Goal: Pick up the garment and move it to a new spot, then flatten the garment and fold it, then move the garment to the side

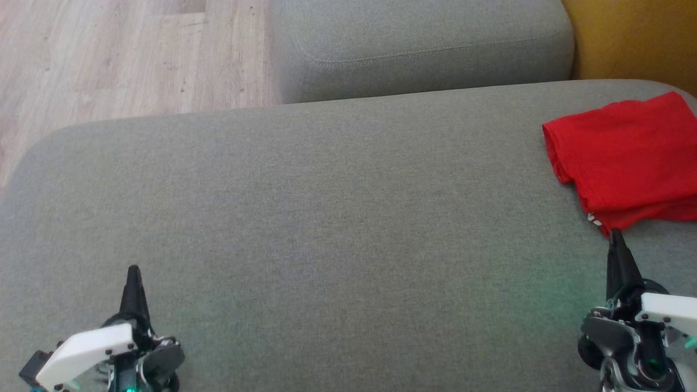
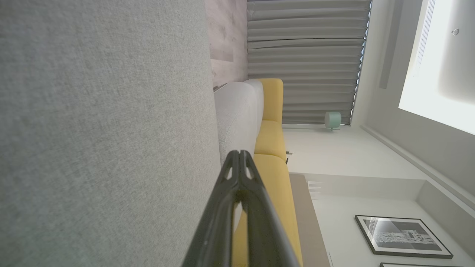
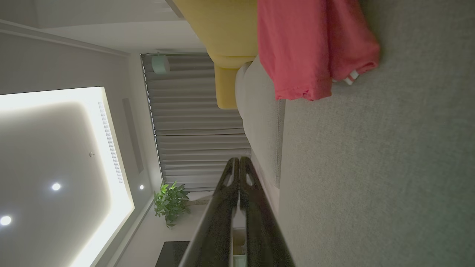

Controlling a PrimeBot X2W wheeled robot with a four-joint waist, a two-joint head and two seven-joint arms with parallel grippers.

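Note:
A red garment lies folded into a rough rectangle at the right edge of the grey sofa cushion; a small white tag shows at its near corner. In the right wrist view the garment sits ahead of the fingers, apart from them. My right gripper is shut and empty, its tip just short of the garment's near edge. At the lower left my left gripper is shut too, holding nothing, far from the garment. Both pairs of fingers press together in the wrist views.
A second grey cushion stands behind the seat. Wooden floor lies at the upper left, beyond the cushion's rounded edge. A yellow sofa section adjoins at the upper right.

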